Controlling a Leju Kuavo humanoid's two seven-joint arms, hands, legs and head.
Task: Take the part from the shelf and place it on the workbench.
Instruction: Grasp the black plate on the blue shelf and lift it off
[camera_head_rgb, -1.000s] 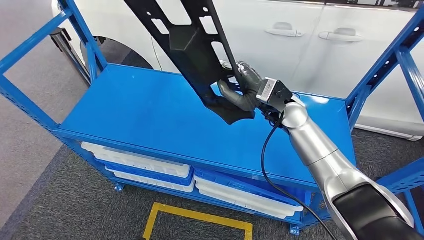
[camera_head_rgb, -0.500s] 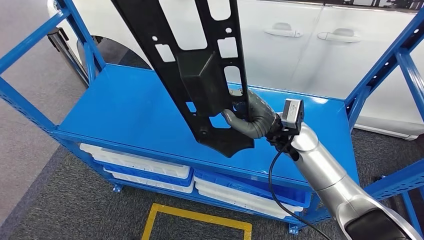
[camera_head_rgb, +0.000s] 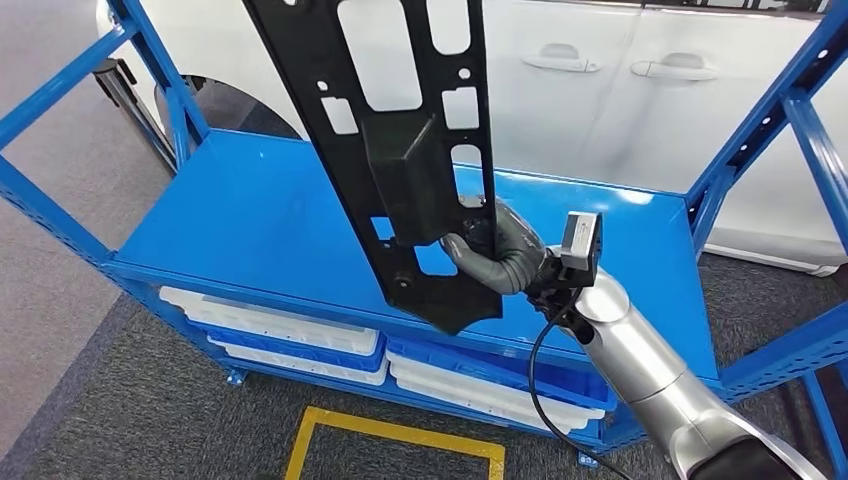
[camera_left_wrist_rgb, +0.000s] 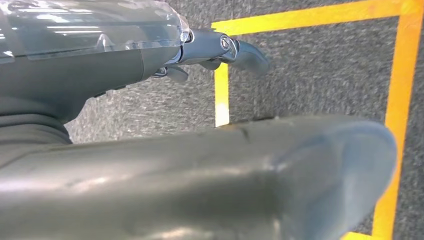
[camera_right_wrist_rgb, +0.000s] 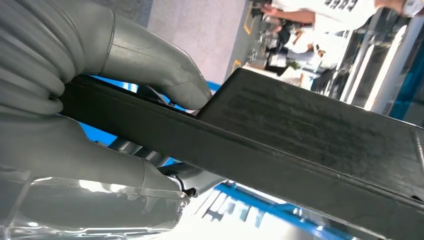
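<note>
A long black plastic part (camera_head_rgb: 400, 150) with rectangular cut-outs and a raised box in its middle hangs almost upright above the blue shelf top (camera_head_rgb: 260, 225). My right hand (camera_head_rgb: 495, 250) grips its lower right edge, thumb wrapped round the front. In the right wrist view the thumb and fingers (camera_right_wrist_rgb: 145, 55) clamp the dark part (camera_right_wrist_rgb: 310, 135). The part's lower end sits over the shelf's front edge, clear of the surface. My left hand (camera_left_wrist_rgb: 150, 165) hangs over the grey floor holding nothing, fingers apart.
Blue uprights (camera_head_rgb: 790, 120) frame the shelf on both sides. White and blue trays (camera_head_rgb: 290, 335) lie on the lower level. A white car (camera_head_rgb: 620, 70) stands right behind the shelf. Yellow tape (camera_head_rgb: 395, 432) marks the grey carpet in front.
My right hand has drawn the part toward me and a little down, off the shelf top, and the part has swung from a lean into a near-upright stance.
</note>
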